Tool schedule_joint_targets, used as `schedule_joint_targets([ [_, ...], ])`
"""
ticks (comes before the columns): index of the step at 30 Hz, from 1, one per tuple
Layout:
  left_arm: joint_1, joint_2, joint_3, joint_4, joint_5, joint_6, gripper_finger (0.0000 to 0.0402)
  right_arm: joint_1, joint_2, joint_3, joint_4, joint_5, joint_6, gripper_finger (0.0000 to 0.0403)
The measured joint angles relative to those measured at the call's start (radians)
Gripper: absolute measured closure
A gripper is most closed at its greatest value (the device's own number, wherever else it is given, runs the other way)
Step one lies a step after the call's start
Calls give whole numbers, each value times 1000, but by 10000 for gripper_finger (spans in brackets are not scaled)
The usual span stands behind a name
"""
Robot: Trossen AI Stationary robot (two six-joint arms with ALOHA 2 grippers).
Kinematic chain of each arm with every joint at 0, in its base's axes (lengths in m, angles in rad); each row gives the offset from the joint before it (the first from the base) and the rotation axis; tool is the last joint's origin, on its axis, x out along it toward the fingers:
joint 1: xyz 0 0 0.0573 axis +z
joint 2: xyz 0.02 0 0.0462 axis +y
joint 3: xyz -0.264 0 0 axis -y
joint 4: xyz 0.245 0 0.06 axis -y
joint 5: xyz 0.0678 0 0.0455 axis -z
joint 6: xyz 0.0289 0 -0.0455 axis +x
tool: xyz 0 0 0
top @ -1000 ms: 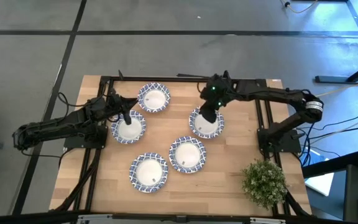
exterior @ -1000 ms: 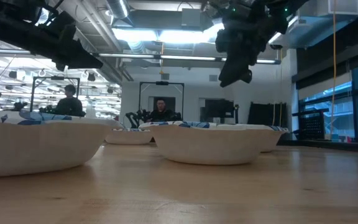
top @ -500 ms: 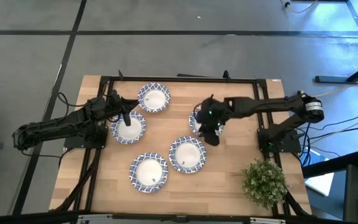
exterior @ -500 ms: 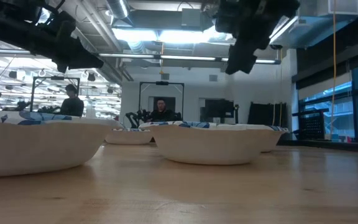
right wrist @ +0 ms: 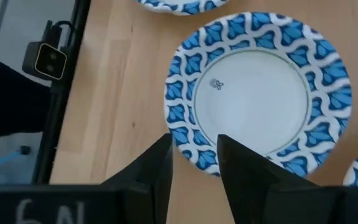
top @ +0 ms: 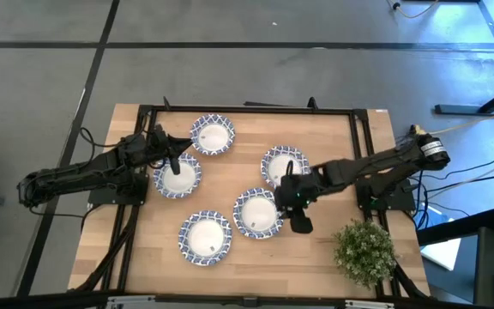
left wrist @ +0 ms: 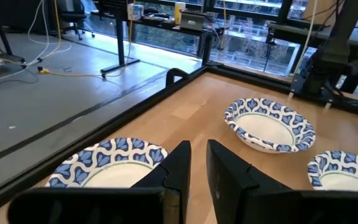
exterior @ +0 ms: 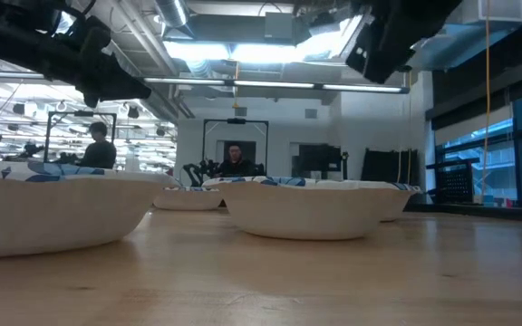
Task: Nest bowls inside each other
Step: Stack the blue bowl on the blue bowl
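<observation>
Overhead: five bowls apart on table (top: 316, 257), none nested; right gripper (top: 297, 199) beside centre bowl (top: 258, 213), left gripper (top: 174, 157) over left bowl (top: 177, 176).
Wrists: both fingers slightly parted, empty.
Risk: off-centre pinch skids rim.

Two slim black jointed arms trail dark cables; the right claw (top: 300, 221) looks boxy.

Wooden table (top: 316, 266), light planks, black frame along its edges. Green potted plant (top: 365, 251) at about 4 o'clock on the tabletop, near the corner. Beyond the far edge, two people (exterior: 235, 159) in the room; ceiling lights (exterior: 234, 52) overhead.
</observation>
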Motion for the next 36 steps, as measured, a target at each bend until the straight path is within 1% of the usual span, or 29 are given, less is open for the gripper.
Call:
schedule_joint_targets([
  [3, 0, 0, 0, -7, 0, 0, 354, 34, 4, 0, 45, 29, 53, 276],
  [6, 0, 0, 0, -9, 0, -15, 354, 42, 26, 0, 91, 33, 124, 276],
  [10, 0, 0, 0, -18, 0, -49, 354, 41, 87, 0, 134, 8, 149, 276],
  [13, 0, 0, 0, -49, 0, -75, 354, 44, 148, 0, 154, -23, 153, 276],
  [19, 0, 0, 0, -137, 26, -80, 354, 72, 238, 0, 212, -27, 152, 276],
  [22, 0, 0, 0, -153, 46, -80, 354, 86, 257, 0, 231, -31, 168, 276],
  [30, 0, 0, 0, -154, 48, -79, 354, 113, 295, 0, 227, -47, 171, 276],
  [36, 0, 0, 0, -153, 48, -79, 354, 111, 309, 0, 226, -20, 149, 276],
])
